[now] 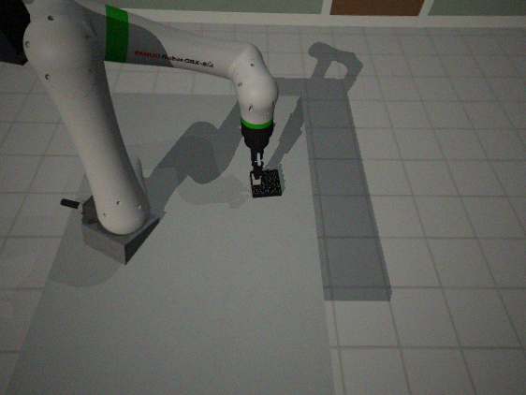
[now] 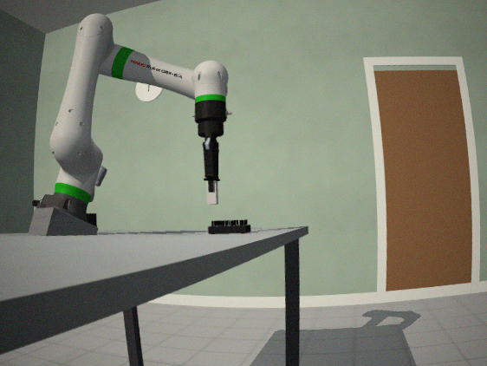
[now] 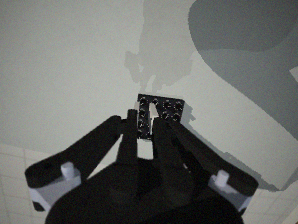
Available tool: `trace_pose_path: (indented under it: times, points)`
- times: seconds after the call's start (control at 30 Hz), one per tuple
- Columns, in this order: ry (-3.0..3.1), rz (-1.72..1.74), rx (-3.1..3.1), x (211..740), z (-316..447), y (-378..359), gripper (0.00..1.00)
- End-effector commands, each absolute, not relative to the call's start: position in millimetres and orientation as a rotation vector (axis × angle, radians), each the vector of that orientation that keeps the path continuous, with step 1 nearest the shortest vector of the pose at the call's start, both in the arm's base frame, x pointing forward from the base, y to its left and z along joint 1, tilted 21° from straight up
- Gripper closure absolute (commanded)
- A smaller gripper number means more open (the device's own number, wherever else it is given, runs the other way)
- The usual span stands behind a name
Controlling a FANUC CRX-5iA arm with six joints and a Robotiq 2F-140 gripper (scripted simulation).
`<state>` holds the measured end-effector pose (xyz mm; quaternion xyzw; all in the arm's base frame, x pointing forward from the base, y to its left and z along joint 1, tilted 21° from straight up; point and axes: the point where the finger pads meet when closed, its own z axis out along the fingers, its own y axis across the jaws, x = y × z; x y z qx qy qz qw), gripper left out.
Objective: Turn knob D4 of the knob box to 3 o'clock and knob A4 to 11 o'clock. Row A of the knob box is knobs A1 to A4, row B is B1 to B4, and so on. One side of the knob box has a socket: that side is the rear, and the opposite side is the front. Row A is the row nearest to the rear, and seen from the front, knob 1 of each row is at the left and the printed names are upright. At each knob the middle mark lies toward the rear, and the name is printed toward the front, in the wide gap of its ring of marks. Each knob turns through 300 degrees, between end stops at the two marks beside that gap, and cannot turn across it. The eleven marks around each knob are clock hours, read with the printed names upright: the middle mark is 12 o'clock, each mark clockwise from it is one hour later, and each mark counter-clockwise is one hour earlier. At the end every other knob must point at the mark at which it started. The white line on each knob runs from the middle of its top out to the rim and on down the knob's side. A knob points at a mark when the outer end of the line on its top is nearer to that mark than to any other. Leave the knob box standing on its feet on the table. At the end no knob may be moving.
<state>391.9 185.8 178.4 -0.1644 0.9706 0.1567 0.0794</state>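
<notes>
Black and squarish, the knob box (image 1: 266, 183) (image 2: 230, 229) (image 3: 160, 108) hides partly behind my narrowly parted, empty gripper (image 1: 256, 182) (image 2: 212, 202) (image 3: 143, 109), upper edge dipping rightward in the wrist view, knob lines unreadable.

The robot arm (image 1: 187, 49) (image 2: 158, 71) carries "FANUC" in red on its white forearm, followed by dark lettering, "Robot CRX-5iA" (rather blurred, the 5 especially). The knob box (image 1: 273, 187) (image 2: 230, 229) (image 3: 160, 107) bears no name that is legible at this size.

Grey table (image 1: 187, 299) (image 2: 130, 264) (image 3: 65, 65) under a small black knob box (image 1: 274, 193) (image 2: 230, 230) (image 3: 161, 99).
</notes>
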Motion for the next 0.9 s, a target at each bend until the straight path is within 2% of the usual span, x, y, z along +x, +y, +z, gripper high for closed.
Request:
trace_pose_path:
  times: [0.0,0.87]
  points:
    - [2.841,0.464,-0.705,391.9,180.1,185.3,0.88]
    - [2.832,0.461,-0.730,391.9,180.3,185.2,0.88]
